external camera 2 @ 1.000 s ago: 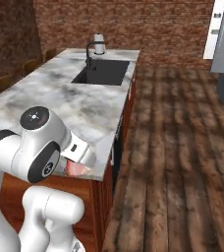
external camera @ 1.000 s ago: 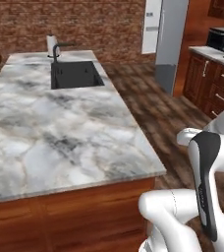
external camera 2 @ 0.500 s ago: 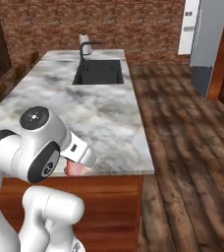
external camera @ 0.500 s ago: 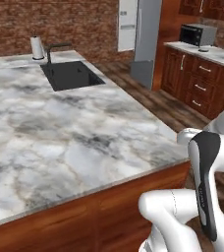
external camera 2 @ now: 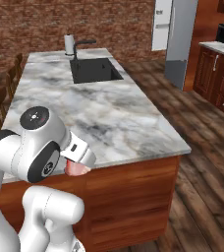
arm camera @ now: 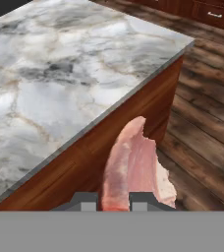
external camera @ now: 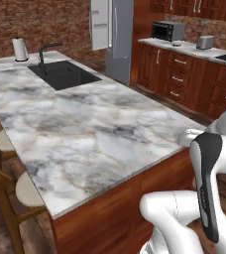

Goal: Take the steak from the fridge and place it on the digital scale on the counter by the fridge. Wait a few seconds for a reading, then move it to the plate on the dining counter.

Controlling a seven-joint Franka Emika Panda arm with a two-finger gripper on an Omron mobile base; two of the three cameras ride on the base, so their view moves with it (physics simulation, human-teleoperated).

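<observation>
Gripper: closed on the steak, its two dark finger tips pressed against either side of the meat's lower end. In the hand view the steak stands up from the gripper as a pink-red slab with a pale, ragged edge. It hangs in the air in front of the red-brown wooden side of the dining counter, below the level of the marble tabletop and above the dark plank floor. It touches neither. In the right base view the steak shows as a small pink lump under the white wrist, just off the near edge of the dining counter.

Dining counter: a broad white-grey marble tabletop on a wooden base. Wooden stools with pale seats stand along its left side in the left base view.

Farther along the tabletop: a black sink set into the marble, with a black faucet behind it. A white paper towel roll stands beside the faucet, near the far edge.

Beyond the island: the grey steel fridge against the brick wall, one door swung open. To its right runs the narrow marble counter over red-brown cabinets, carrying a black microwave and a toaster, well apart from the steak.
</observation>
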